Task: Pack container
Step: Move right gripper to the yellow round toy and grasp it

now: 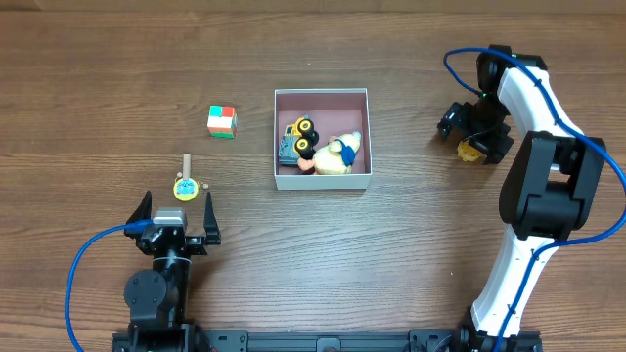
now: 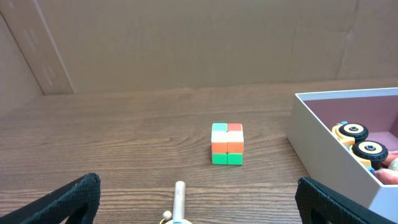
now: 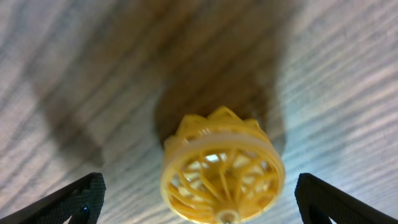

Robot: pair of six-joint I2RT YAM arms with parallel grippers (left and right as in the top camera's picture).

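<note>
On brown wood-grain table (image 1: 98, 88): container (image 1: 323, 182), colour cube (image 1: 222, 121); cardboard wall (image 2: 186, 43) behind

We find the container (image 1: 323, 92) at the middle of the table (image 1: 98, 59). A wheeled toy (image 1: 299, 135) lies in its left half, and a soft toy (image 1: 344, 156) touches that one on the right. A puzzle cube (image 1: 222, 121) lies left of the container. A peg toy (image 1: 185, 183) sits nearer us, further left. A wheel-shaped toy (image 3: 221, 165) lies well to the right.
</note>
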